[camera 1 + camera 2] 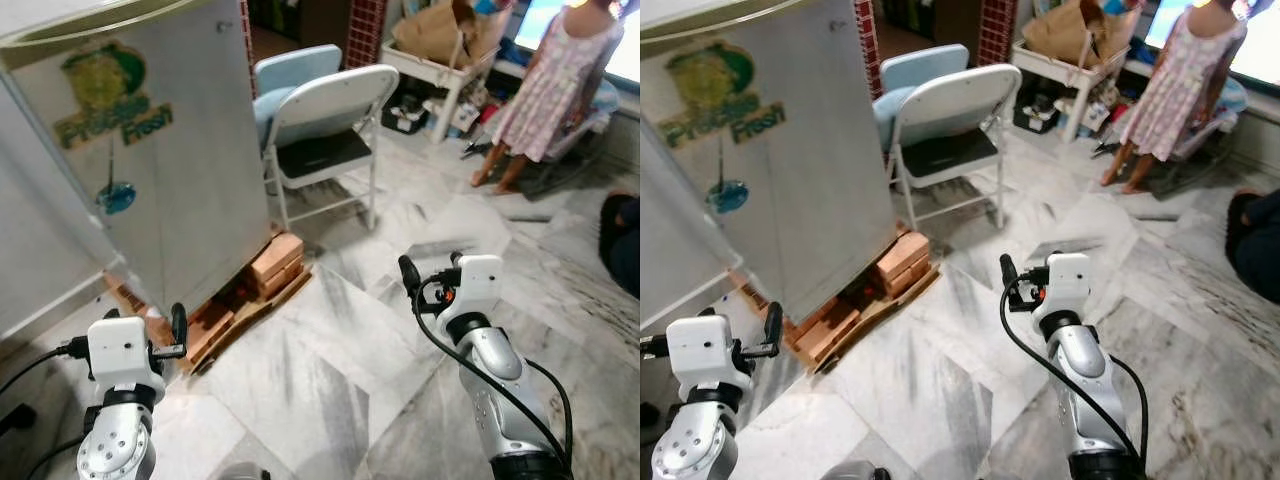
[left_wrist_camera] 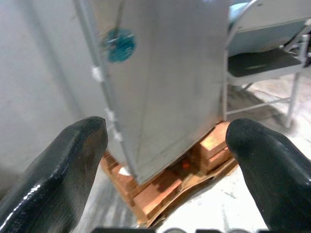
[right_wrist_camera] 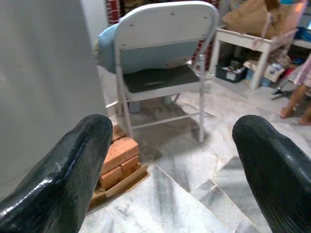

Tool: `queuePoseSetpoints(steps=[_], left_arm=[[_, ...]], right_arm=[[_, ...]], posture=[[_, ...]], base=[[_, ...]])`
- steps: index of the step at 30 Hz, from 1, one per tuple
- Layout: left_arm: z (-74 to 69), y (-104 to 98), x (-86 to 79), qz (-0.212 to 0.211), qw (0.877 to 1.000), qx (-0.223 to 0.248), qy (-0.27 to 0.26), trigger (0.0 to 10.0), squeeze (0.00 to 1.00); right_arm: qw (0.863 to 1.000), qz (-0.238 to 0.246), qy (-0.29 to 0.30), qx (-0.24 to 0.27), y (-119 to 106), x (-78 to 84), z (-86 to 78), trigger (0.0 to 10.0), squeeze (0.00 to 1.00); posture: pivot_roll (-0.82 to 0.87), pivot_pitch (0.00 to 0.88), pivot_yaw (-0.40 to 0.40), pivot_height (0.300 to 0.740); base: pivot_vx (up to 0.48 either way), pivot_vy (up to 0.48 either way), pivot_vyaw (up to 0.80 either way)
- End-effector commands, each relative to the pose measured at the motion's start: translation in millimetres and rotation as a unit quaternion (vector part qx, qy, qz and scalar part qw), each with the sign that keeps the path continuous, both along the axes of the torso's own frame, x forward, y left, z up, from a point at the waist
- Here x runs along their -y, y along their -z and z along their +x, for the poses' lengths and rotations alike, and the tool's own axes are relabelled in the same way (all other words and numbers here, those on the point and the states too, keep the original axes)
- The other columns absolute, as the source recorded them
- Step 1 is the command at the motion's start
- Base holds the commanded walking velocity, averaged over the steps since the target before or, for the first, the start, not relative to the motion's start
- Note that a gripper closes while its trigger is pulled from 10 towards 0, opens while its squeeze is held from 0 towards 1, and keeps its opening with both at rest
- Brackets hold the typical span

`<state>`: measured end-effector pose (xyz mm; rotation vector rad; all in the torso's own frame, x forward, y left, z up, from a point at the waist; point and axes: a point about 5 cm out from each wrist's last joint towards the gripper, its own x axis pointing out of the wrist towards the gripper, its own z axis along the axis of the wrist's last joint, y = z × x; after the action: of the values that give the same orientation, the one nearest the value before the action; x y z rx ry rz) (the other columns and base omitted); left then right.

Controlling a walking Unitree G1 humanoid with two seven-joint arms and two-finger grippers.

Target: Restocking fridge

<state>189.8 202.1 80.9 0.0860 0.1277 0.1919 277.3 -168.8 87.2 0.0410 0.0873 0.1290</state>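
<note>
The grey fridge [image 1: 150, 150] stands at the robot's left on a stack of bricks [image 1: 275, 262] and flattened cardboard [image 1: 245, 315], with a green sticker [image 1: 105, 90] on its side. Its door seems a little ajar, but the blur makes this uncertain. The left gripper [image 2: 165, 160] hovers low, pointing at the bottom corner of the fridge, with its fingers spread apart and nothing between them. The right gripper [image 3: 172, 155] hangs over the marble floor [image 1: 330, 380], also released and empty, facing a white folding chair [image 1: 325, 130] just beside the fridge. A person in a floral dress [image 1: 555, 85] stands well apart near a cluttered table [image 1: 440, 65].
</note>
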Motion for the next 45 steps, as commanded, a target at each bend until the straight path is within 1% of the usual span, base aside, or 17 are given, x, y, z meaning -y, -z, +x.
queuePoseSetpoints(steps=[1,6,9,15,24,28,39,45], left_arm=[[-0.7,1.2,-3.7,0.005,1.000,0.000,0.003,10.0,0.00],[3.7,0.4,-1.8,0.001,1.000,0.003,0.016,10.0,0.00],[6.2,-1.4,0.5,0.005,1.000,0.008,0.028,10.0,0.00],[4.6,0.7,0.3,-0.004,1.000,0.006,0.024,10.0,0.00],[3.5,0.7,1.6,-0.006,1.000,0.006,0.021,10.0,0.00],[3.4,0.6,2.4,-0.005,1.000,0.004,0.029,10.0,0.00],[5.1,-0.8,4.9,-0.012,0.999,0.015,0.030,10.0,0.00],[1.7,0.6,8.4,-0.021,0.999,0.012,0.034,10.0,0.00]], right_arm=[[1.000,0.004,-0.005,0.000,-0.1,-4.2,0.1,10.0,0.00],[1.000,0.003,-0.005,0.001,-2.2,-3.4,2.4,10.0,0.00],[1.000,0.004,-0.004,0.002,-3.2,-2.6,3.4,10.0,0.00],[1.000,0.004,-0.007,0.002,-3.0,-4.2,2.2,10.0,0.00],[1.000,0.002,-0.012,0.003,-3.5,-5.6,3.6,10.0,0.00],[1.000,0.002,-0.015,0.000,-1.7,-7.4,2.1,10.0,0.00],[1.000,-0.003,-0.017,-0.001,-2.2,-6.4,3.7,10.0,0.00],[1.000,-0.006,-0.017,-0.005,-0.3,-6.2,1.7,10.0,0.00]], posture=[[0.02,0.063,-0.003,0.740],[0.01,0.061,0.000,0.740],[0.01,0.061,0.005,0.740],[0.00,0.066,0.003,0.740],[0.01,0.077,0.006,0.740],[0.01,0.082,0.002,0.740],[0.01,0.084,-0.002,0.740],[0.01,0.084,-0.002,0.740]], base=[[0.000,0.476,0.00],[0.000,0.443,0.00],[0.000,0.420,-0.73],[0.256,0.407,-0.76],[0.261,0.405,0.00],[0.256,0.405,0.00],[0.232,0.406,0.00],[0.000,0.000,0.00]])
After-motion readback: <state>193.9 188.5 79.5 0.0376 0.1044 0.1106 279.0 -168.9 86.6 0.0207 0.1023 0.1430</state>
